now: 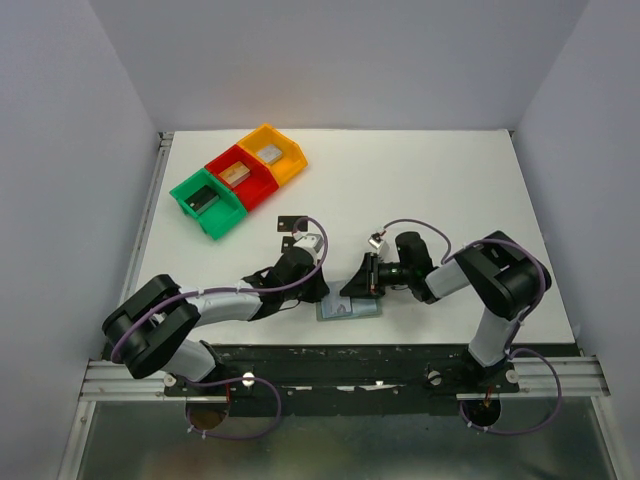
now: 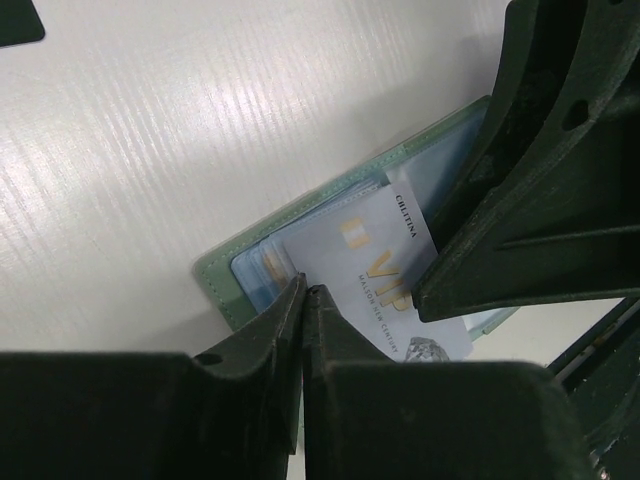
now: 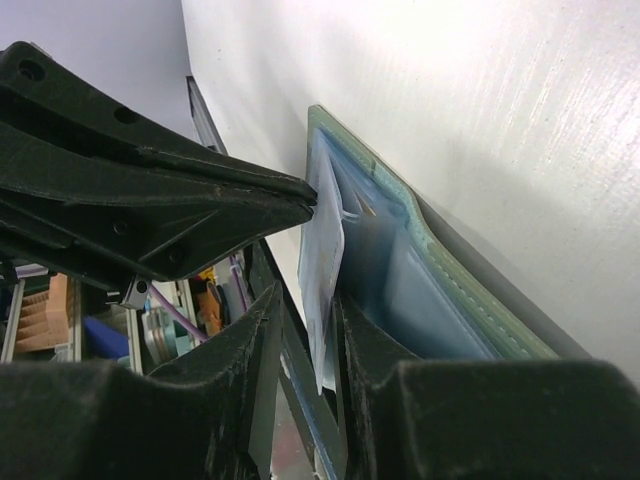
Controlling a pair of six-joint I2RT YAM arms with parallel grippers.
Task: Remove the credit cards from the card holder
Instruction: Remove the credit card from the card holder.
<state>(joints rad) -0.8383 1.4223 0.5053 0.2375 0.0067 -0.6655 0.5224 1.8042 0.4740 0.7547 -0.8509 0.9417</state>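
Note:
The card holder (image 1: 352, 310) lies open on the table near the front edge; its green rim (image 2: 214, 276) and pale blue inside (image 3: 420, 290) show in both wrist views. A pale silvery-blue card (image 2: 375, 262) printed "VIP" sticks halfway out of a pocket. My left gripper (image 1: 322, 292) is shut, its tips (image 2: 305, 290) resting at the card's corner on the holder. My right gripper (image 1: 354, 288) is open, and the card's edge (image 3: 326, 290) stands between its fingers (image 3: 305, 300), against one finger and apart from the other. A black card (image 2: 15, 20) lies on the table.
Green (image 1: 208, 203), red (image 1: 240, 175) and yellow (image 1: 272, 152) bins with a black, a tan and a pale grey block stand in a row at the back left. The table's front edge and the arm rail (image 1: 340, 352) run just beside the holder. White walls close in the sides and back.

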